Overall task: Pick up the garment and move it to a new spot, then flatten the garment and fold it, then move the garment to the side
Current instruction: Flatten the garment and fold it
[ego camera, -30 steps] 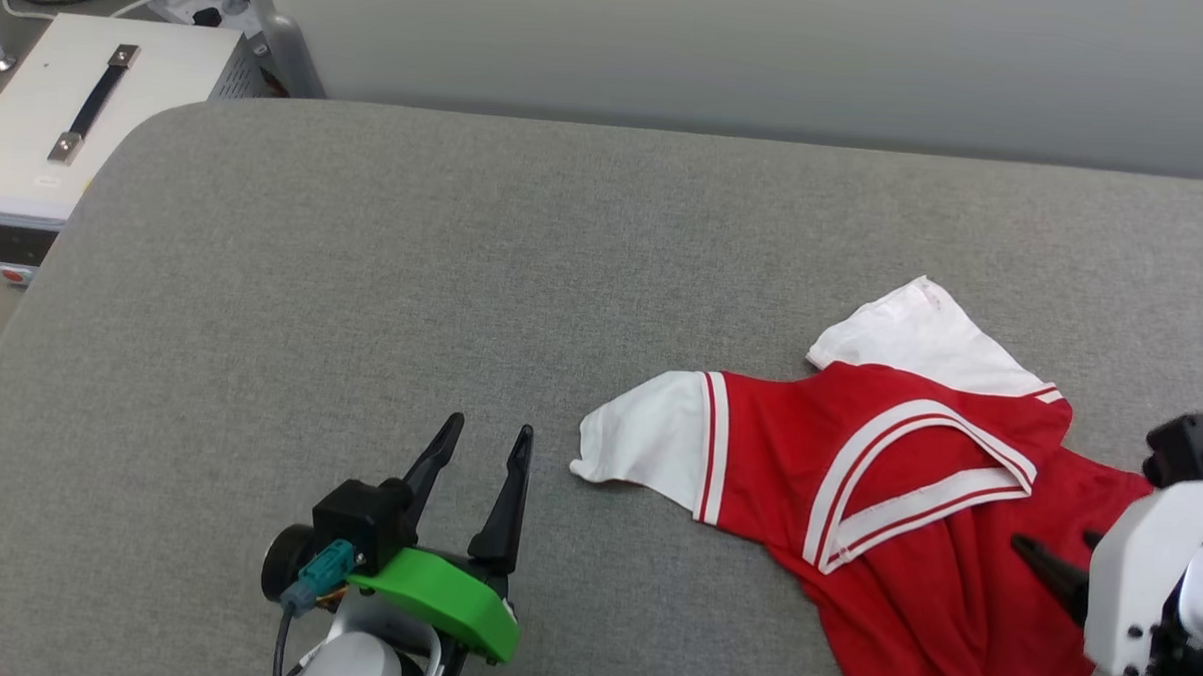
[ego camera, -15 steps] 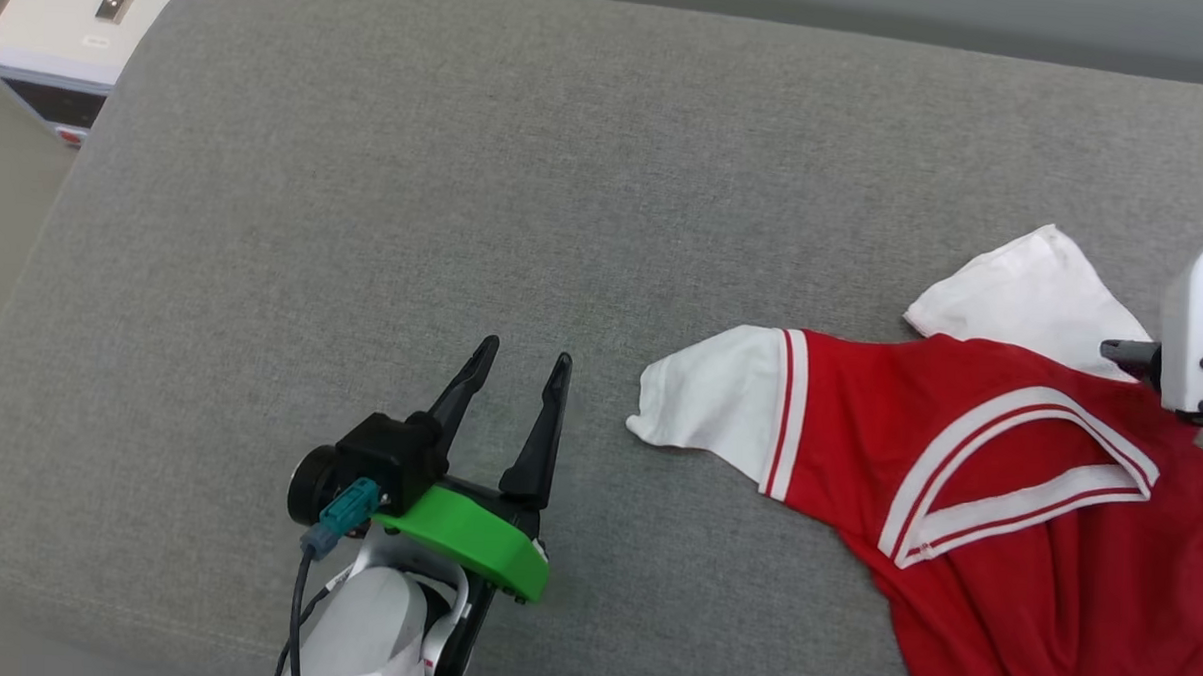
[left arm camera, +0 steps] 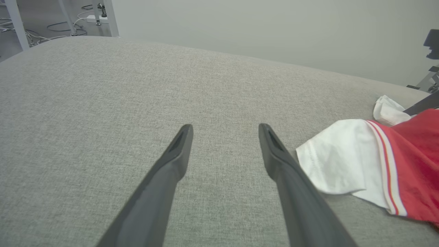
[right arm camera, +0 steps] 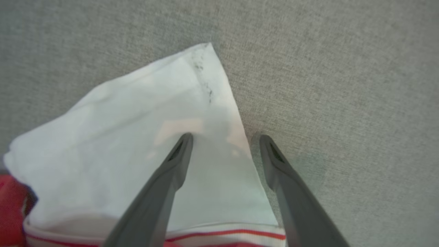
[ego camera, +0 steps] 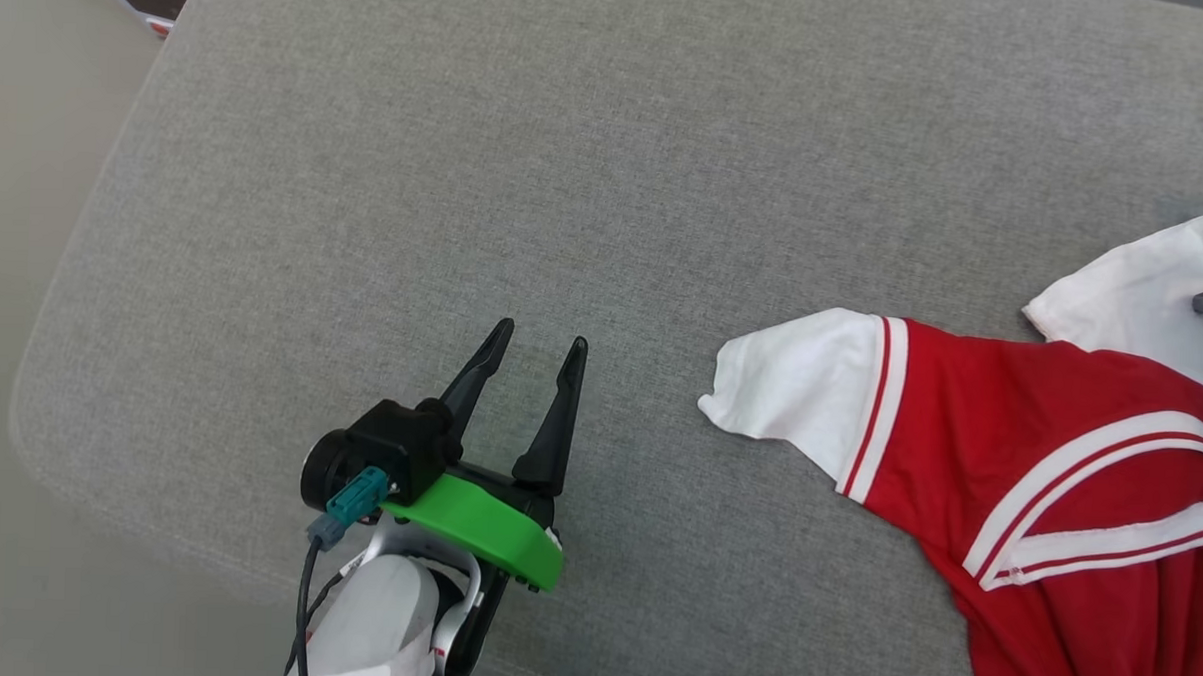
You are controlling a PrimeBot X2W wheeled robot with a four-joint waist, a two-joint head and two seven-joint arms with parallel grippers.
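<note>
Head view: garment (ego camera: 1007,472) lies at the right edge of the grey pad (ego camera: 467,173). One white sleeve points left twd the pad's middle, and the red body runs to the near edge, so the long axis is approx far-to-near. L gripper (ego camera: 544,336) is by the near edge, jaws wide, empty.

Left wrist view: L gripper (left arm camera: 224,127) is over bare pad, w/ the sleeve just beside it.

Right wrist view: R gripper (right arm camera: 224,137), jaws wide, straddles the other sleeve's edge, w/ nothing clamped.

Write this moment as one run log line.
left gripper: open, empty, beside garment | right gripper: open, astride white sleeve edge | garment: rumpled, not gripped
</note>
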